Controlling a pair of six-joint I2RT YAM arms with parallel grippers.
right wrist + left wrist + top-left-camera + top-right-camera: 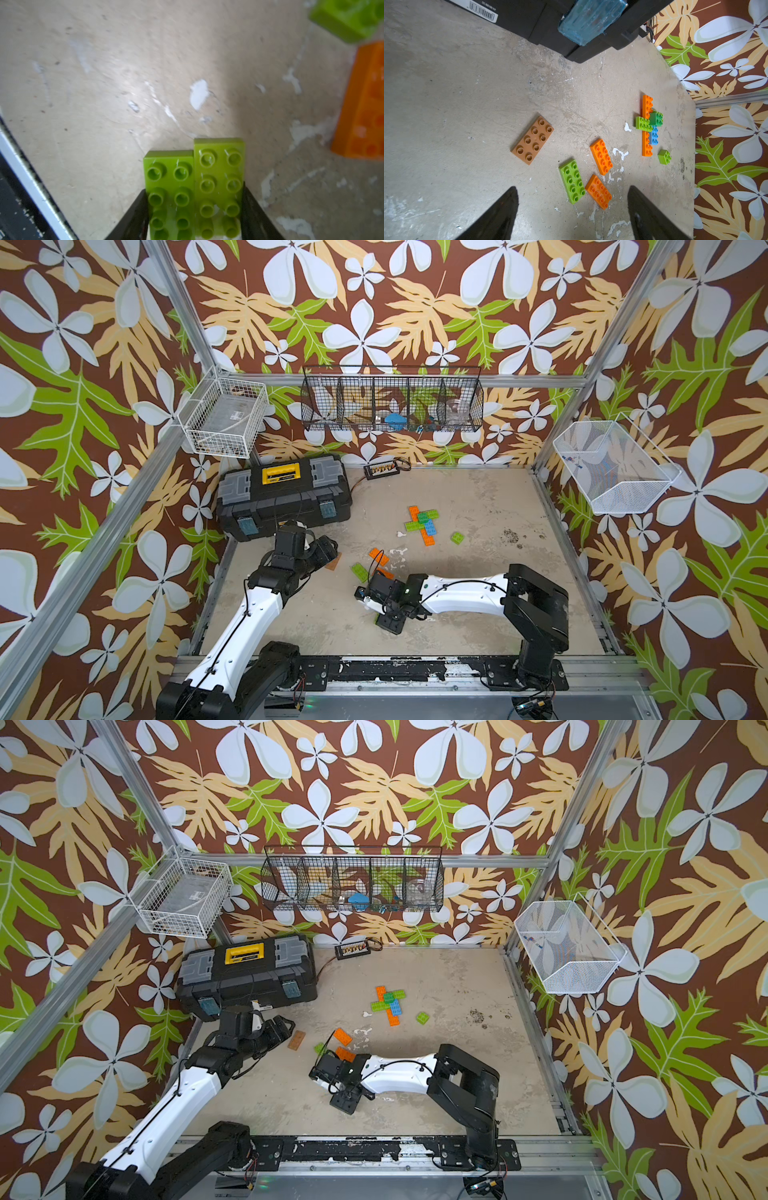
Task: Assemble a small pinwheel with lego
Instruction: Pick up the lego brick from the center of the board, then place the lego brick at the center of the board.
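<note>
R claw (193, 187) is clamped on a pair of lime green 2x4 studded plastic bricks (218, 166). They sit side by side, one a bit ahead of the other, w/ the black fingers (137, 216) against the outer sides. Can't tell if the two are clicked together, or if they're off the grey scuffed counter (478, 497). This is near the counter's front edge.

L claw (325, 551) is spread wide w/ nothing in it, hovering just in front of the black toolbox w/ yellow handle (282, 497). A brown 2x4 brick (532, 140) lies just ahead of it.

Loose btwn the arms are a single lime green 2x4 brick (572, 180), an orange 2x4 brick (601, 156) and a second orange 2x4 brick (598, 191).

Further back, mid-counter, is a part-built cross of orange, lime, dark green & blue bricks (423, 524). A small lime green square brick (458, 537) lies near it, not touching.
</note>
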